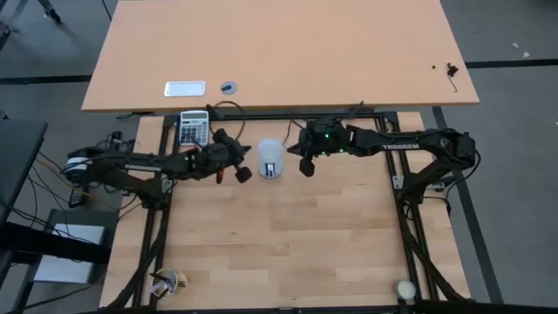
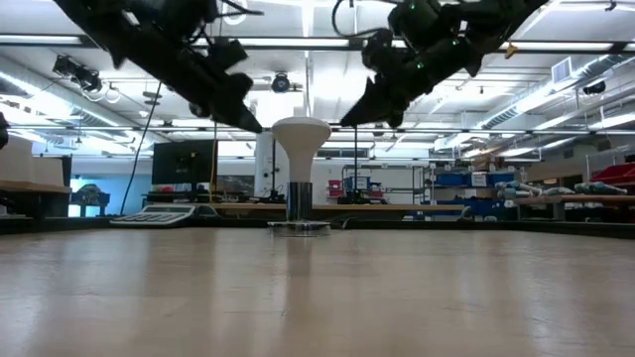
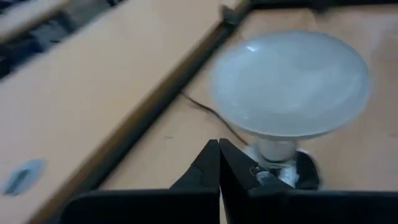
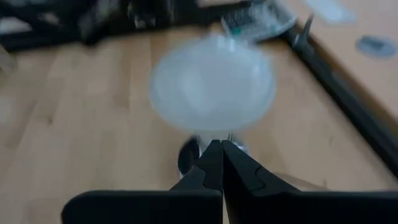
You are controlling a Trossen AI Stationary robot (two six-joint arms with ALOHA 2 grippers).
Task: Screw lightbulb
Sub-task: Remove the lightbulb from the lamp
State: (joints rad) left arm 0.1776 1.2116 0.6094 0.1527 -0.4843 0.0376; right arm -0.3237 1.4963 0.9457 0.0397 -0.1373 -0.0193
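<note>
Both pairs of jaws are sitting closed on nothing: we are seeing the left gripper (image 3: 219,163) with its dark fingers pressed tip to tip, and the right gripper (image 4: 221,160) doing the same. Each is hanging above the table, one to either side of the lightbulb (image 1: 270,159), near it but apart from it.

We are looking at the lightbulb (image 2: 301,149) standing upright toward the far edge of the table (image 1: 288,244), dome up, its smooth frosted white top flaring wide and narrowing like a cone to a slim grey neck. That neck is sitting in a round silver socket (image 2: 299,227) lying flat on the wood; how deep the thread is seated we are not making out. In the wrist views the dome (image 4: 212,90) is blurring at its edges and covering most of the socket.

We are working on pale butcher-block wood with visible plank seams. A calculator (image 1: 193,127) is lying beyond the left arm. Farther back, a second, smoother tan tabletop (image 1: 279,52) is standing, and the low view is showing a workshop with shelving and ceiling strip lights.
</note>
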